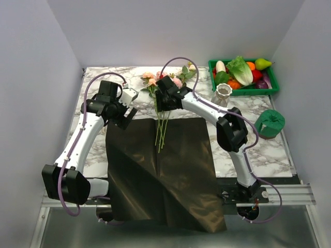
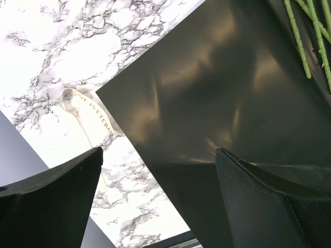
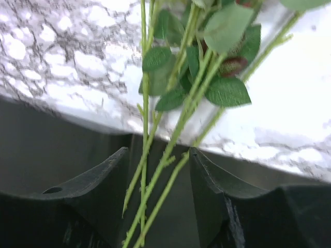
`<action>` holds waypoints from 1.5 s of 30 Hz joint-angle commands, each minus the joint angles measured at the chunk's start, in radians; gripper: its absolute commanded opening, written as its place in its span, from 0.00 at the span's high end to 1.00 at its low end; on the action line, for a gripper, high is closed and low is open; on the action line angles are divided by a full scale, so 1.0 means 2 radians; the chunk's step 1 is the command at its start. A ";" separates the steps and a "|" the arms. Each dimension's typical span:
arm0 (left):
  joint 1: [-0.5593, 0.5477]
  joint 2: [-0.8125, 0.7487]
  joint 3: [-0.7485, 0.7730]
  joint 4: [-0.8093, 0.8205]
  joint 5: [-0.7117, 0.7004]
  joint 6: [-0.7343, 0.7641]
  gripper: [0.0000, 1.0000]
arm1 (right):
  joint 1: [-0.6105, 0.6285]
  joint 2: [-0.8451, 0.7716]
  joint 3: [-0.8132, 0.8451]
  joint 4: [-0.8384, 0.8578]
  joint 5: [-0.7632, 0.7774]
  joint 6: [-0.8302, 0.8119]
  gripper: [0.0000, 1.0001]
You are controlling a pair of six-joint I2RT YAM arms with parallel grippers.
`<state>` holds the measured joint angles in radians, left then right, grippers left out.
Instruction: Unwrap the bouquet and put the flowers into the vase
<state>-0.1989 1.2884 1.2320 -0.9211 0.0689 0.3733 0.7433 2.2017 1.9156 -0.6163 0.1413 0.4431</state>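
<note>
The black wrapper (image 1: 165, 170) lies unfolded flat on the marble table, its near end hanging over the front edge. The flowers (image 1: 161, 78) lie loose at the far side, blooms on the marble and thin green stems (image 1: 161, 129) reaching onto the paper. My right gripper (image 1: 164, 106) is low over the stems at the paper's far edge. In the right wrist view its jaws (image 3: 158, 160) stand apart around the stems (image 3: 170, 150), with gaps on both sides. My left gripper (image 1: 126, 116) hovers open over the wrapper's far left corner (image 2: 217, 93). The white vase (image 1: 223, 94) stands upright to the right.
The cream ribbon (image 2: 85, 113) lies on the marble beside the wrapper's left corner. A green crate (image 1: 271, 77) of plastic vegetables sits at the back right, just behind the vase. A dark green crinkled round object (image 1: 270, 123) stands near the table's right edge.
</note>
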 commanded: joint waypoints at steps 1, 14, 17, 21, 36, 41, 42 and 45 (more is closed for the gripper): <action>0.007 -0.001 0.013 -0.003 0.015 0.003 0.01 | -0.002 0.038 0.044 -0.014 0.002 -0.008 0.43; 0.008 -0.020 0.013 -0.012 0.019 0.010 0.01 | -0.010 0.062 0.014 -0.006 0.032 0.005 0.56; 0.008 -0.020 0.008 -0.011 0.018 0.011 0.01 | -0.013 0.073 0.019 -0.006 0.029 0.009 0.57; 0.008 -0.024 0.008 -0.013 0.015 0.012 0.01 | -0.016 0.084 0.027 -0.007 0.027 0.010 0.59; 0.008 -0.059 0.006 -0.023 0.006 0.014 0.01 | -0.018 0.092 0.052 -0.019 0.037 0.021 0.86; 0.008 -0.056 0.008 -0.020 0.000 0.015 0.01 | -0.018 -0.002 -0.016 0.020 0.061 0.019 0.96; 0.008 -0.054 0.009 -0.020 0.003 0.014 0.01 | -0.018 -0.020 -0.037 0.026 0.062 0.019 0.96; 0.008 -0.051 0.013 -0.021 0.008 0.007 0.01 | -0.018 -0.078 -0.061 0.051 0.064 0.013 0.99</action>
<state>-0.1890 1.1885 1.2488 -0.9520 0.0826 0.3962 0.7124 2.2272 1.8355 -0.6125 0.2203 0.4786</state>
